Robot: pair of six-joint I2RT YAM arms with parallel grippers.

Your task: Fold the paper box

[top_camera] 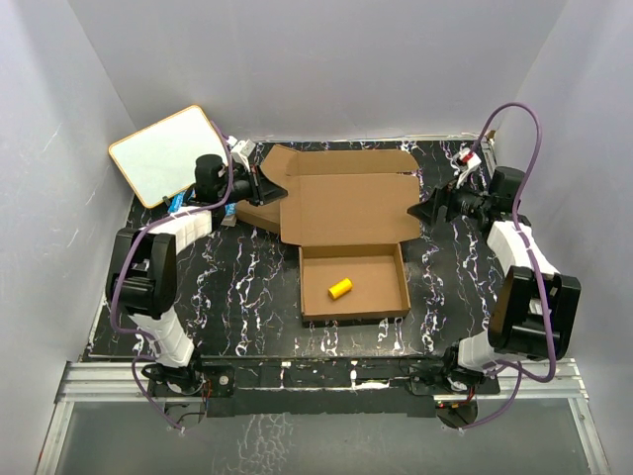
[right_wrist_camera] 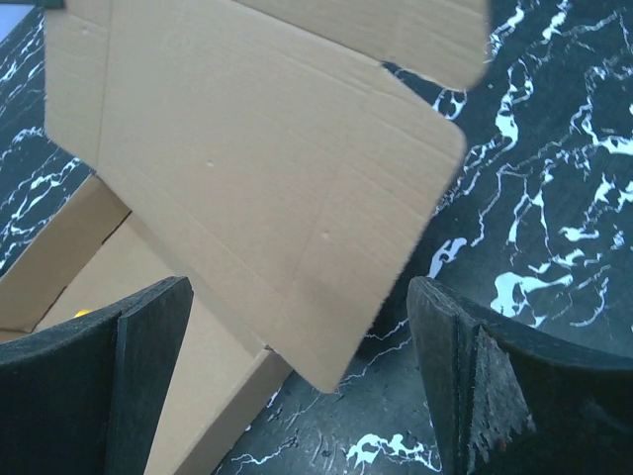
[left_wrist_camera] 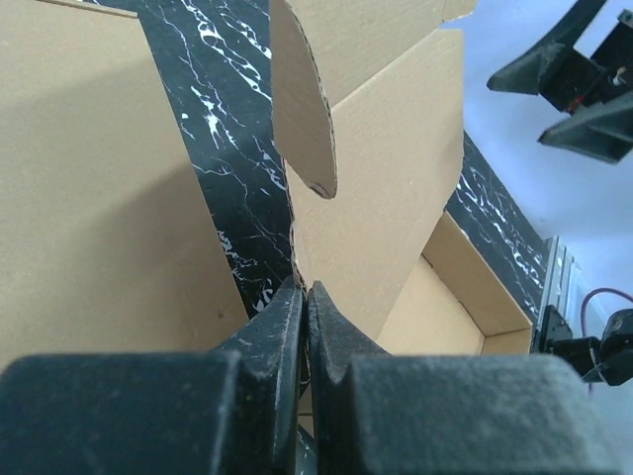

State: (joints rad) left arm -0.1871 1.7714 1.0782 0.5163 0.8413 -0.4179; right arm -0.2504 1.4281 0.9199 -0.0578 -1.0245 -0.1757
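The brown paper box (top_camera: 346, 208) lies mid-table. Its tray part (top_camera: 353, 315) is folded up near me, and the lid panel (left_wrist_camera: 396, 178) rises behind it with flaps at the far edge. My left gripper (top_camera: 280, 188) is at the lid's left edge. In the left wrist view the left gripper (left_wrist_camera: 304, 287) is shut, with the cardboard edge pinched at the fingertips. My right gripper (top_camera: 417, 210) is at the lid's right side. In the right wrist view it (right_wrist_camera: 297, 285) stands wide open, with the lid's rounded side flap (right_wrist_camera: 277, 198) between the fingers and touching neither.
A small yellow cylinder (top_camera: 340, 288) lies inside the tray. A second plain brown flat piece (top_camera: 255, 214) lies under the left arm. A whiteboard (top_camera: 168, 153) leans at the back left corner. White walls close in the black marbled table (top_camera: 247, 297).
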